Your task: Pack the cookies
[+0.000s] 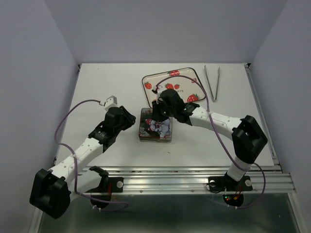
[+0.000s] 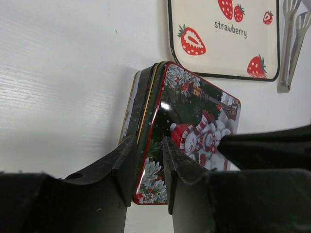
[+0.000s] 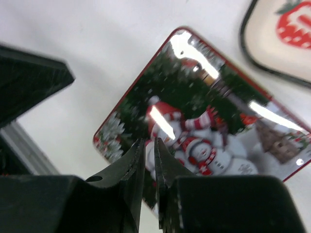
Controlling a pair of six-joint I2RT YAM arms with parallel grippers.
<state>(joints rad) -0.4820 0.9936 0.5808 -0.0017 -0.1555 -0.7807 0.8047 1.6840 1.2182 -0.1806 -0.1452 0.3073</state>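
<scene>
While the snowman tin (image 1: 151, 133) lies lidded, closing seems in hand: left gripper (image 2: 148, 151) hovers just left of the tin, not gripping it; right gripper (image 3: 148, 149), pinched empty, should next press evenly.

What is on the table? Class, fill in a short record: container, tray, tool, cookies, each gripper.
Tin: closed, snowman lid, mid-table
Tray: strawberry print, behind tin
Tongs: right of tray
Cookies: none visible
Left gripper: jaws slightly apart at tin's left edge
Right gripper: jaws nearly closed above lid
</scene>
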